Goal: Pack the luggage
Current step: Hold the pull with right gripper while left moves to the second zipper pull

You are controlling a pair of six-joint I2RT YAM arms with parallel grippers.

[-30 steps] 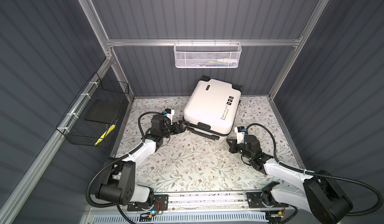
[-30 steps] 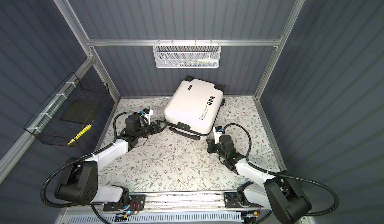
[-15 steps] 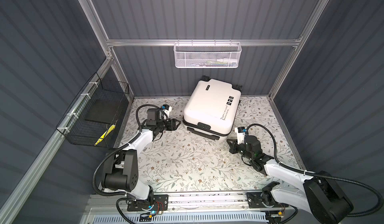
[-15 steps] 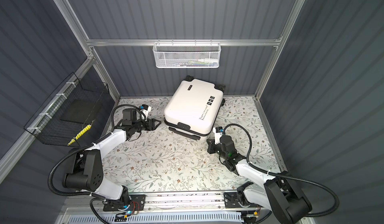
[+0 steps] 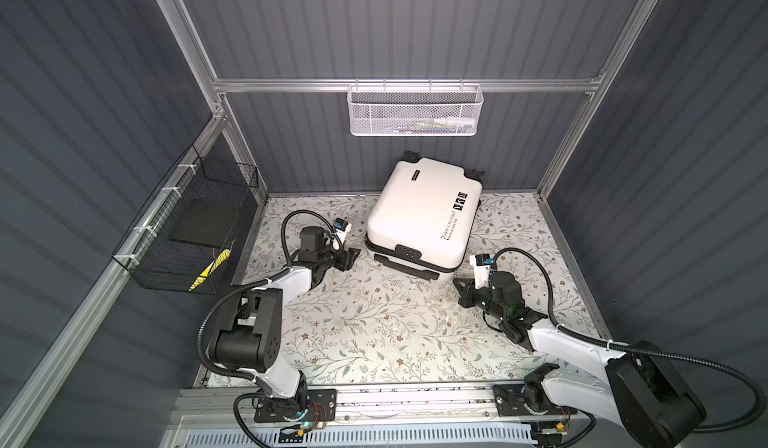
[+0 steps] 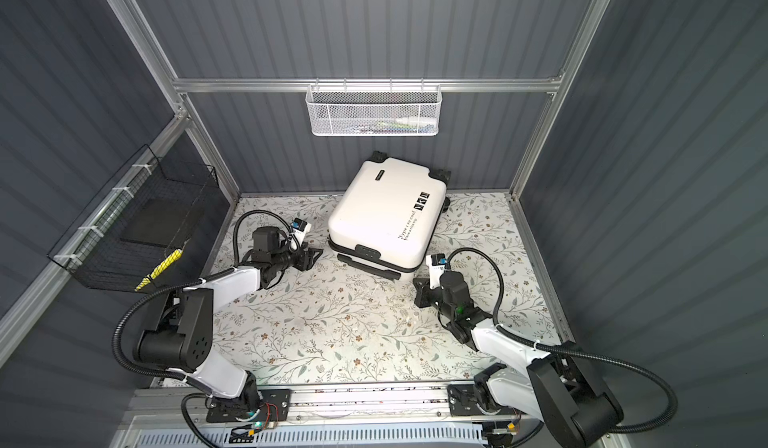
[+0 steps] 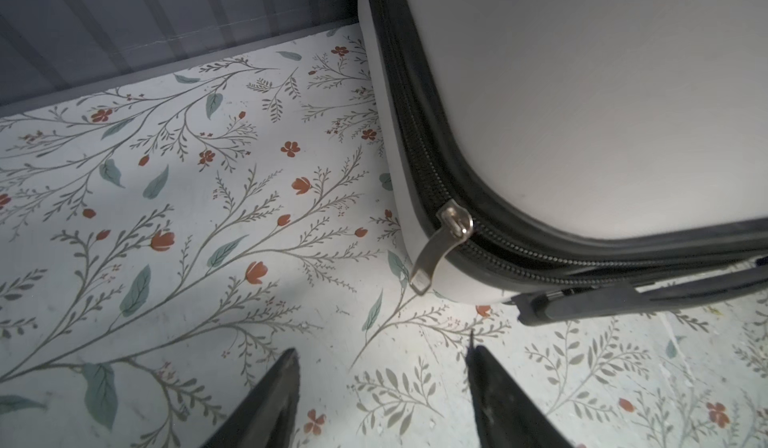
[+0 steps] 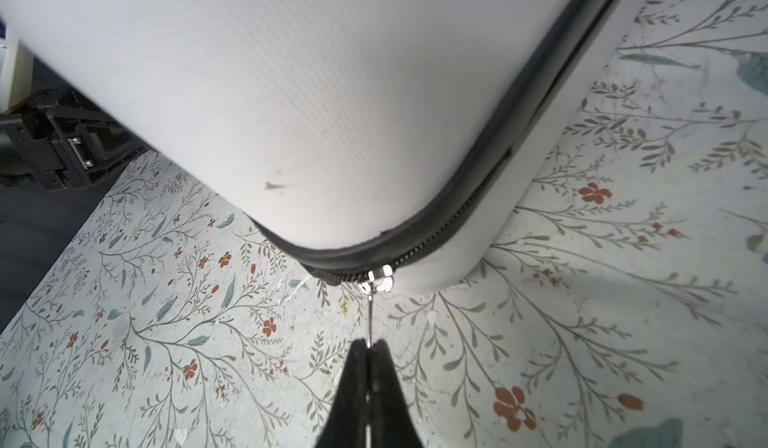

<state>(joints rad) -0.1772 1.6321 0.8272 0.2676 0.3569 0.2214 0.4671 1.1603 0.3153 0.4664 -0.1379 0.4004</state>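
Observation:
The white hard-shell luggage lies flat and closed but unzipped along its front edge, at the back of the floral table. My left gripper is open just off its front left corner, holding nothing. In the left wrist view the open gripper hovers short of a metal zipper pull that hangs at that corner of the luggage. My right gripper is at the front right corner. In the right wrist view this gripper is shut on the thin pull of a second zipper slider.
A white mesh basket hangs on the back wall above the luggage. A black wire basket on the left wall holds a yellow-and-black item. The luggage's black handle sticks out toward the front. Grey walls close three sides.
My left gripper has drawn back slightly from the luggage's front left corner and its jaws have narrowed a little. The right arm and the luggage have not moved.

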